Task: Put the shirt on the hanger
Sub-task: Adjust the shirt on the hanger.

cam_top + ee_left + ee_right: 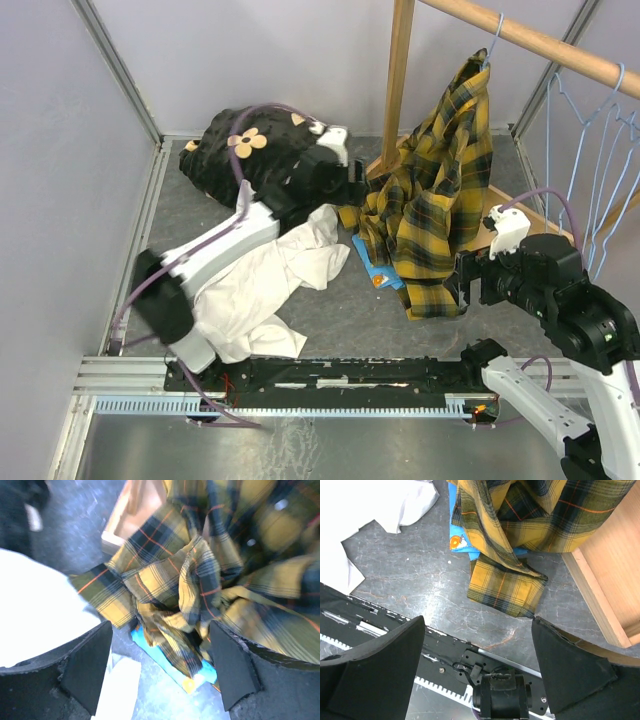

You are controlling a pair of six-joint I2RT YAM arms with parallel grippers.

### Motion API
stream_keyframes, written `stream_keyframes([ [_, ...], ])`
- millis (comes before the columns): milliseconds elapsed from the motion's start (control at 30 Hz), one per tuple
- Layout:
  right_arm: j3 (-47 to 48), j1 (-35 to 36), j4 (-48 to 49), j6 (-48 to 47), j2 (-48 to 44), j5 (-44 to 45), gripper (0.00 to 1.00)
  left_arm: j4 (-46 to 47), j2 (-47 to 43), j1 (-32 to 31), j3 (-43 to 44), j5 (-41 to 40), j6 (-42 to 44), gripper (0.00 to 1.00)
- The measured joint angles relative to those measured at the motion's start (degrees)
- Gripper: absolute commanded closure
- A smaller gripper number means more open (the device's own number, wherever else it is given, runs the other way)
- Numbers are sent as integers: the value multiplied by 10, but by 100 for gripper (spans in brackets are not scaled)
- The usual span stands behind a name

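Noted shirt (440, 190) hanging from hanger (498, 35) on rail (540, 45), hem trailing onto desk (340, 310), left tool (160, 660) and right tool (477, 645) spread, empty; judged release step, next needing snag-free pull-back.

The left gripper (160, 629) stands with its two black fingers (85, 670) spread wide and nothing clamped between them. Just beyond the fingertips the shirt (190, 580) is bunched in yellow-and-black folds, somewhat blurred. Its lower folds cover part of a blue item (165, 662) with an orange spot on the grey counter (80, 515). A white garment (35, 610) fills the left side. A pale wooden base (127, 522) shows behind the shirt.
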Motion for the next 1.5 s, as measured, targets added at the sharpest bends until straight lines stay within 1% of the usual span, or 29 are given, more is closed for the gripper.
stream_keyframes([
  [67, -7, 0, 9, 9, 1, 3, 5, 30, -103, -1, -69, -12, 0, 10],
  [133, -18, 0, 16, 25, 1, 9, 5, 58, -190, -4, -135, -19, 0, 10],
  [233, -34, 0, 17, 46, -5, 30, 5, 99, -296, -26, -251, -37, -7, 10],
  [267, -38, 0, 16, 54, -8, 39, 5, 105, -313, -40, -280, -43, -12, 10],
  [333, -43, 0, 14, 62, -15, 53, 5, 130, -336, -99, -349, -66, -24, 10],
  [367, -44, 0, 12, 67, -19, 60, 5, 144, -336, -144, -385, -77, -29, 10],
  [433, -44, 0, 11, 72, -25, 69, 5, 169, -322, -209, -429, -87, -39, 10],
  [500, -45, 0, 10, 75, -30, 73, 5, 212, -297, -260, -458, -97, -46, 11],
  [600, -46, 0, 7, 79, -36, 77, 5, 279, -238, -296, -465, -106, -52, 12],
  [667, -46, 0, 5, 82, -39, 76, 5, 331, -187, -310, -461, -108, -52, 13],
  [800, -47, 0, 4, 86, -43, 74, 5, 393, -85, -321, -428, -103, -52, 13],
  [1000, -46, 0, -7, 81, -33, 61, 5, 436, 17, -321, -358, -102, -51, 12],
  [1100, -46, 0, -13, 79, -29, 59, 5, 445, 55, -321, -323, -99, -51, 16],
  [1167, -46, 0, -15, 79, -30, 59, 5, 448, 79, -321, -304, -96, -52, 22],
  [1267, -46, 0, -16, 79, -30, 59, 5, 448, 99, -321, -292, -88, -52, 41],
  [1333, -46, 0, -16, 77, -30, 59, 5, 446, 105, -321, -290, -85, -52, 58],
  [1400, -46, 0, -16, 76, -29, 59, 5, 443, 108, -320, -289, -83, -56, 84],
  [1433, -46, 0, -16, 74, -29, 59, 5, 441, 108, -320, -289, -82, -59, 94],
  [1467, -46, 0, -16, 73, -28, 59, 5, 440, 108, -319, -289, -82, -61, 97],
  [1500, -46, 0, -16, 72, -28, 59, 5, 440, 108, -318, -289, -80, -63, 97],
])
